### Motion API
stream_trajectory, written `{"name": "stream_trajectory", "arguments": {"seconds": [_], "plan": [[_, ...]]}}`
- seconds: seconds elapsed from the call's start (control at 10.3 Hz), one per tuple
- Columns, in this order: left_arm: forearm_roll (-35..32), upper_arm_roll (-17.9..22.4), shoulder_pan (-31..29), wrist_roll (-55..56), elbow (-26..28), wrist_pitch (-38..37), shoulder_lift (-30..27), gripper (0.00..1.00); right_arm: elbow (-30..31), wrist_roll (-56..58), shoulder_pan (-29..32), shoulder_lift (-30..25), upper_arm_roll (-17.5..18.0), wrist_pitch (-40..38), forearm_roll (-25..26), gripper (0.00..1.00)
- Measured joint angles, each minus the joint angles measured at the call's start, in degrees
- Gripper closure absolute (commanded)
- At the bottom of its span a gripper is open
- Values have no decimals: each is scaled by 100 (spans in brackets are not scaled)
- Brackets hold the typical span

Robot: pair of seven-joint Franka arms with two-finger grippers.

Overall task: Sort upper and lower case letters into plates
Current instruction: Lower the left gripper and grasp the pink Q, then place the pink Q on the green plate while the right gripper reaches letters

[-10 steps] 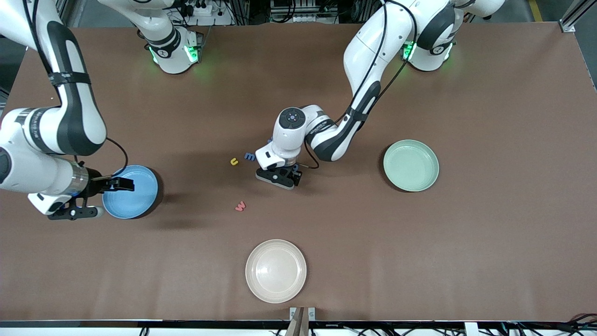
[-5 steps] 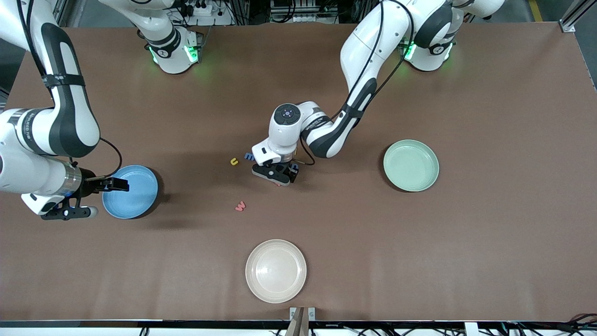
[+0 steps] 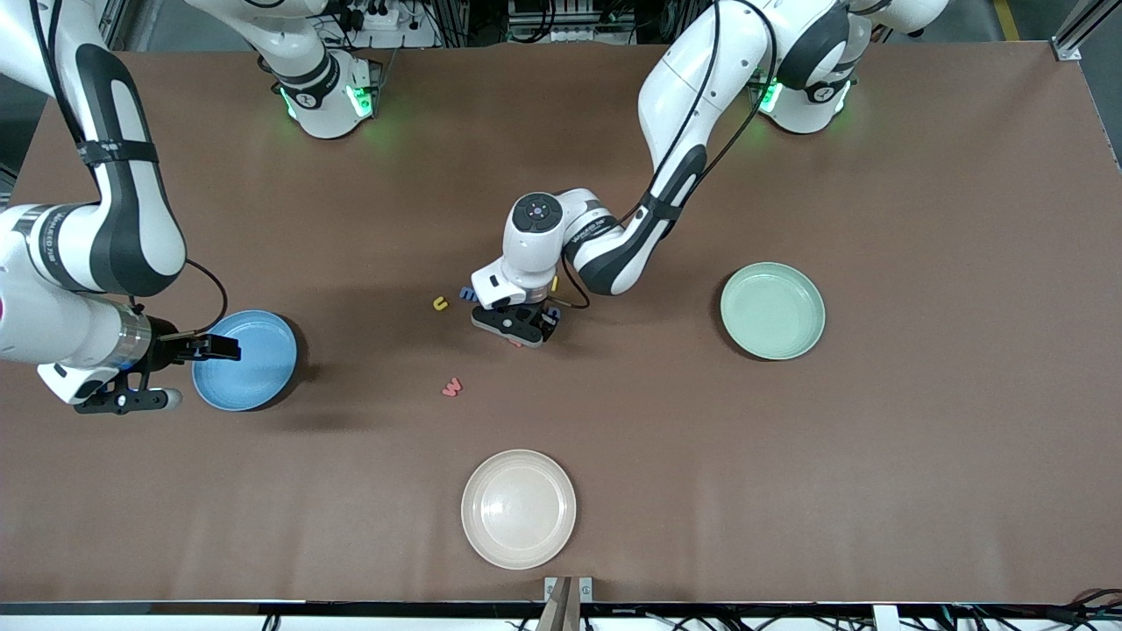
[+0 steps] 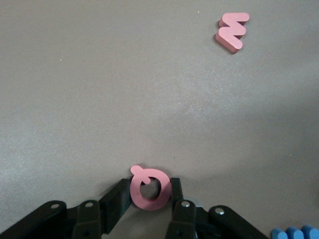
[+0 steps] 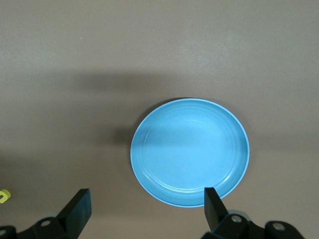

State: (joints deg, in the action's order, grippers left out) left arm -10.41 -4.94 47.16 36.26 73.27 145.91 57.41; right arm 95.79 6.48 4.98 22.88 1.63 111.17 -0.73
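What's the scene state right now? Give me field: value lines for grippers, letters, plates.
left gripper: down at the table mid-cluster, shut on the pink ring-shaped letter
right gripper: open, over the table beside the blue plate, holding nothing; arm waits
pink W: lies loose on the table, nearer the front camera than the cluster
yellow letter: on the table beside the left gripper
blue plate: no letters in it
green plate: no letters in it
cream plate: no letters in it, nearest the front camera
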Motion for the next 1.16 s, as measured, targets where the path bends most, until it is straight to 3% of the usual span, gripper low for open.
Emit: {"name": "stream_trajectory", "arguments": {"seconds": [0.58, 1.16], "plan": [[0, -10, -26, 1, -155, -1028, -100, 81, -60, 75, 0, 0, 4, 4, 155, 0], [328, -26, -482, -490, -383, -1937, -449, 81, -63, 81, 1, 0, 3, 4, 174, 0]]}}
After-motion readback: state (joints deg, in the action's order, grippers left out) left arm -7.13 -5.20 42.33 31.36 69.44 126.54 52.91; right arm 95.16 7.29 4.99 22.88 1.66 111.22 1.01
